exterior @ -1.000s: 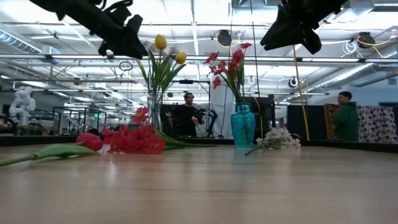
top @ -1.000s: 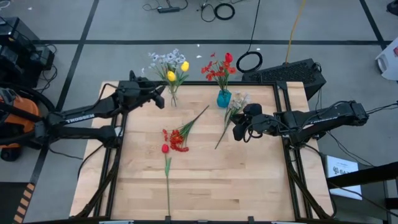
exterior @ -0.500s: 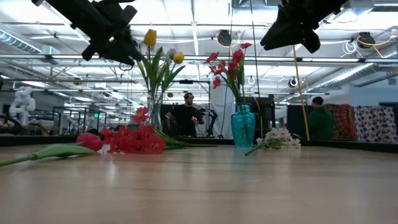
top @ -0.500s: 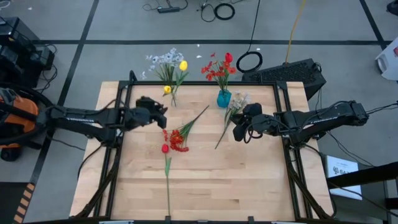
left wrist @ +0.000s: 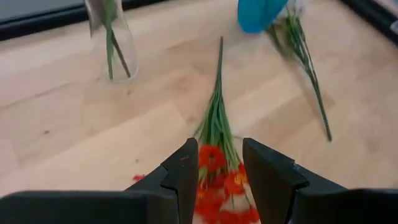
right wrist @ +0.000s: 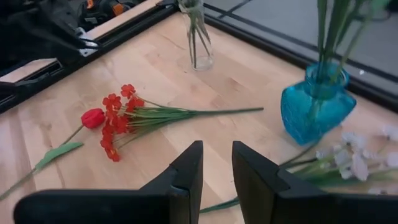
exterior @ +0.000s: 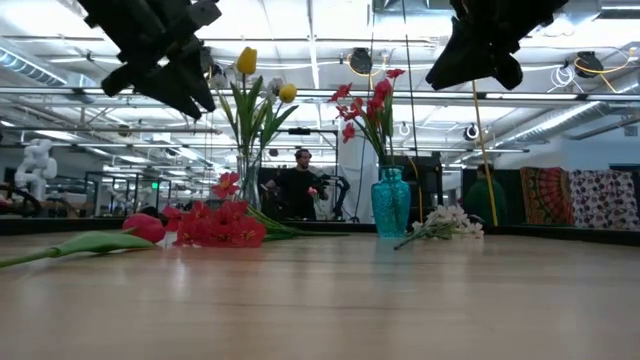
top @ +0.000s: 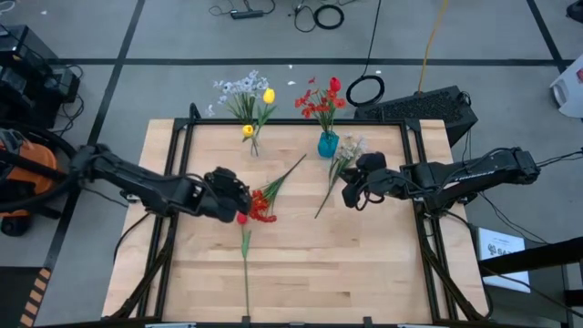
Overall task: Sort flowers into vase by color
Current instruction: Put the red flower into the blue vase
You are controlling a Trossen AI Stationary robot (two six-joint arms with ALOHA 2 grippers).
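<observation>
- Left pincer (top: 239,193): dark, blocky fingers (left wrist: 184,177) parted, nothing between them; it hangs above the counter (top: 364,264), right over the blossom end of the red spray.
- Red spray (left wrist: 216,155): small orange-red blossoms bunched on thin green stems. In the left wrist view the blossoms show in the gap between the parted fingers; the stems fan together and run away from the pincer toward the blue vase.
- Red tulip (top: 242,218): a smooth, rounded red head just beside the left pincer, its long green stem lying flat and trailing off toward the counter's near edge.
- Clear vase (left wrist: 111,37): slender glass, upright, beyond the left pincer; it holds yellow tulips (exterior: 247,62) and pale blossoms on green stems.
- Blue vase (right wrist: 317,106): squat, glossy turquoise glass with a narrow neck, upright, ahead of the right pincer; red flowers (top: 321,98) stand in it.
- White spray (top: 345,153): pale small blossoms on a long green stem, lying flat at the foot of the blue vase, just beside the right pincer.
- Right pincer (top: 350,193): fingers slightly parted, empty, held above the counter on the white spray's stem side.
- Counter: pale wood, fine straight grain, matte, framed by dark rails.
</observation>
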